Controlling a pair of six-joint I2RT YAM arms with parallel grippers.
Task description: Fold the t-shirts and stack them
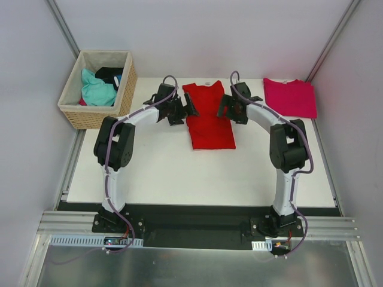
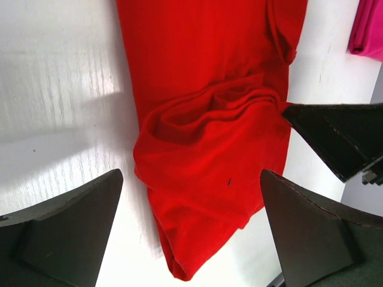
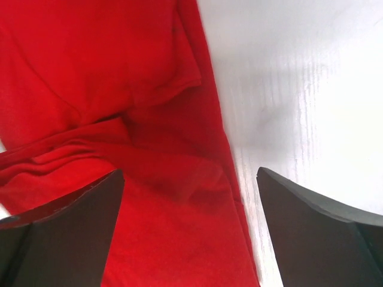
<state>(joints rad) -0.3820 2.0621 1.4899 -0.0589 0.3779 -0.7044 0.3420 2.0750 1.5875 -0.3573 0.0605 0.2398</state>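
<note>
A red t-shirt (image 1: 208,116), folded into a long narrow strip, lies on the white table (image 1: 179,173) at the back centre, its white neck label at the far end. My left gripper (image 1: 187,110) hovers open over its left edge and my right gripper (image 1: 227,109) hovers open over its right edge. In the left wrist view the red t-shirt (image 2: 209,137) shows a rumpled fold below the open left gripper (image 2: 191,230). In the right wrist view the red t-shirt (image 3: 119,119) lies under the open right gripper (image 3: 190,230). A magenta t-shirt (image 1: 290,97) lies folded flat at the back right.
A wicker basket (image 1: 122,95) stands at the back left, on the table's corner, with teal and black clothes in it. Grey walls close in the back and both sides. The magenta t-shirt (image 2: 368,30) shows at the left wrist view's top right.
</note>
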